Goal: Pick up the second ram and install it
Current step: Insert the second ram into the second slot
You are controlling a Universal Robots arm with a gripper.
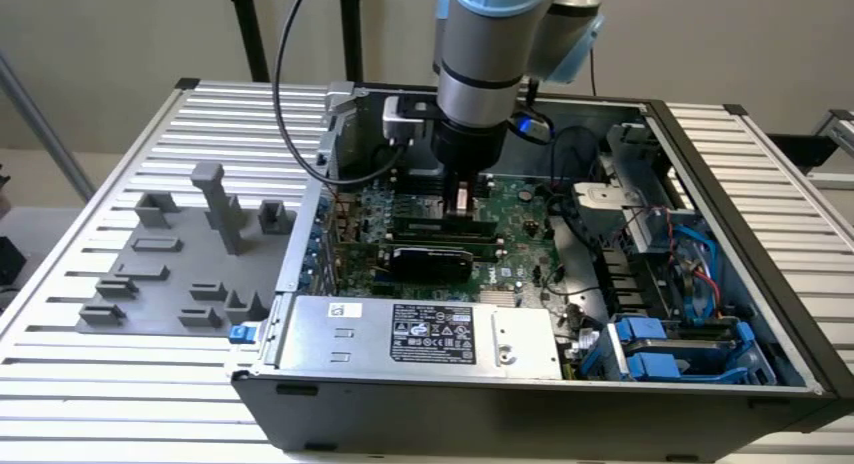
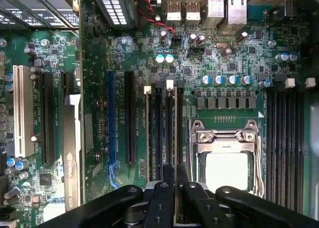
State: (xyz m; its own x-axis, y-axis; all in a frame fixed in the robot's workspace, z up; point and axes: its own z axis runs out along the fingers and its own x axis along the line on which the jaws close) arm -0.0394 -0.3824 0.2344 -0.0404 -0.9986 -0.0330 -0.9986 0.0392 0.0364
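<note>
Start at the exterior view's left: the grey fixture (image 1: 174, 274) lies on the slatted table (image 1: 80, 384) near that edge, well apart from the arm. Its blocks stand upright, and you will find no green strip among them that can be made out.

Move across to the open computer case (image 1: 534, 404). The gripper (image 1: 461, 199) is down inside it, pointing straight at the motherboard (image 1: 514, 209) near the case's far wall. It sits beyond the black card (image 1: 427, 259) and the power supply (image 1: 427, 334) at the near edge.

The wrist view gives you what matters. The gripper (image 2: 174, 174) has its fingers (image 2: 168, 172) drawn narrow, almost together. They hang right over the pair of memory slots (image 2: 164, 133) just beside the CPU socket (image 2: 227, 153), on the side away from the other slot bank (image 2: 284, 138). The slots' long axis runs from the white latches (image 2: 169, 83) at the port-edge end straight back toward the fingertips. The thin gap between the fingers lies along that same line, so by my reading alignment is along the slot, not across it.

You can tell that the second ram is pinched edge-on between the fingers. The exterior view shows the height over the board, and the wrist view shows which slot.
</note>
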